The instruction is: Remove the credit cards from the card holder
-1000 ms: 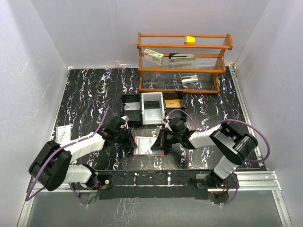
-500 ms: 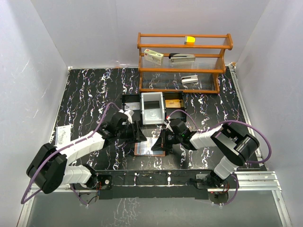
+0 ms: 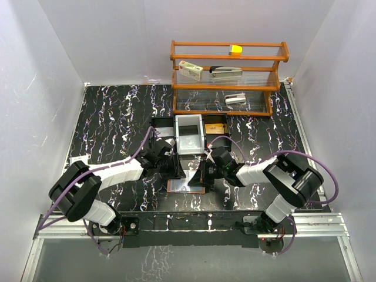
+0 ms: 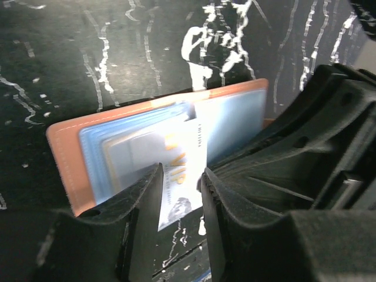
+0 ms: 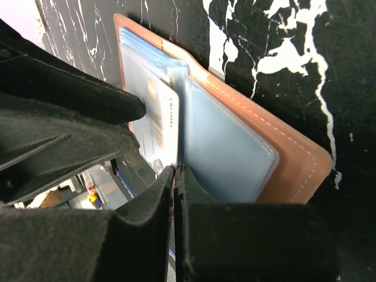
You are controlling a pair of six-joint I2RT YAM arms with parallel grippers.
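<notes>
The card holder (image 3: 187,186) lies open on the table, salmon-brown outside (image 4: 64,153) and pale blue inside (image 5: 229,147). A white card printed "VIP" (image 4: 185,150) sticks partly out of a pocket. My left gripper (image 4: 179,176) is open with its jaws either side of that card's free end, just over the holder's left half (image 3: 178,170). My right gripper (image 5: 176,171) is shut with its tips at the edge of the blue inner flap, apparently pinching it, at the holder's right side (image 3: 201,175). The card also shows in the right wrist view (image 5: 158,126).
A black tray (image 3: 163,136), a white tray (image 3: 189,135) and a second black tray (image 3: 215,127) sit just behind the holder. A wooden rack (image 3: 229,76) with small items stands at the back. A small packet (image 3: 77,165) lies at the left edge.
My left gripper has swung right and forward from the holder's left side to sit over its left half, around the white card. The right gripper and the holder have stayed put.
</notes>
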